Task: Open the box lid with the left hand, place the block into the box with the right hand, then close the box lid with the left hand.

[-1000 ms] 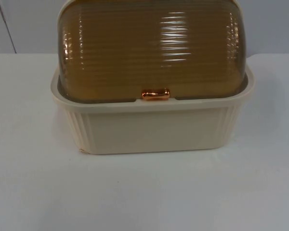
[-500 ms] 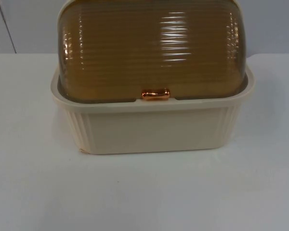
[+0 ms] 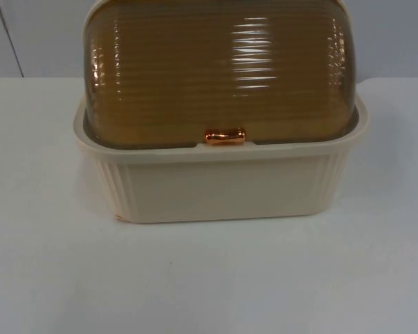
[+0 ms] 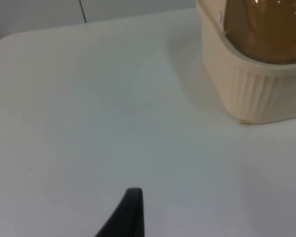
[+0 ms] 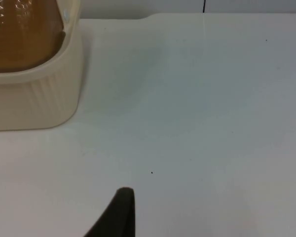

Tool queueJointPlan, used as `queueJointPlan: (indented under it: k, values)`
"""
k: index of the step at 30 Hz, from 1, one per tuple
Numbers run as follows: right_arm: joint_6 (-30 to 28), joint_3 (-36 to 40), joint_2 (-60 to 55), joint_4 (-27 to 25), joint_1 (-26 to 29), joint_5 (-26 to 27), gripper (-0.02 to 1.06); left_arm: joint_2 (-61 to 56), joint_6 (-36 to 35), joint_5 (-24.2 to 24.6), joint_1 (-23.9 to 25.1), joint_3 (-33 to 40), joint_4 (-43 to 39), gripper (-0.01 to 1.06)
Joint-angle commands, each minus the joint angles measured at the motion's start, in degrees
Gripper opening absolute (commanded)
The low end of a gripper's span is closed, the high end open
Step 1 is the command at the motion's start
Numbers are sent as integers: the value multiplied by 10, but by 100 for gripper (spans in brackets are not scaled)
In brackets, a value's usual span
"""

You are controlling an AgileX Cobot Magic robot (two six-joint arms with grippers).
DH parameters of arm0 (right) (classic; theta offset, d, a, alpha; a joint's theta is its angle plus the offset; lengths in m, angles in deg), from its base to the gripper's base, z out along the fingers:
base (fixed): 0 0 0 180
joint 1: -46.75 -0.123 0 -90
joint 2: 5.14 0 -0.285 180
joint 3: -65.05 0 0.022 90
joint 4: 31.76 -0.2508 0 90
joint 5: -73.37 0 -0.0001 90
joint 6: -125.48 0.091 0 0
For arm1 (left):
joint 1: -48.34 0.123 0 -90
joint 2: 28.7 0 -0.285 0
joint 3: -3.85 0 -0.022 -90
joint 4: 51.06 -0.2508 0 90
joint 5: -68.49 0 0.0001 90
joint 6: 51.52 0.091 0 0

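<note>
I see the cream box (image 3: 219, 184) on the white bench (image 3: 209, 278), its ribbed amber lid (image 3: 219, 69) shut down, the copper handle (image 3: 225, 136) at the lid's near edge. My left end effector (image 4: 130, 215) hovers over bare bench to the box's left, touching nothing; I cannot tell how wide it stands. My right end effector (image 5: 121, 212) hovers likewise on the box's right, its width also unclear. Each wrist view gives one near corner of the box and the ribbing on its wall.
</note>
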Motion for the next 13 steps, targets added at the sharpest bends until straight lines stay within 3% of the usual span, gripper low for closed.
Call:
queueJointPlan:
  k: [1,10,13]
  values:
    - [-6,2,1,-2,-3,3,105,-2,-1,0,11,3,-6,101]
    - [-6,2,1,-2,-3,3,105,-2,-1,0,44,3,-7,101]
    - [-6,2,1,-2,-3,2,105,-2,-2,0,33,3,-7,101]
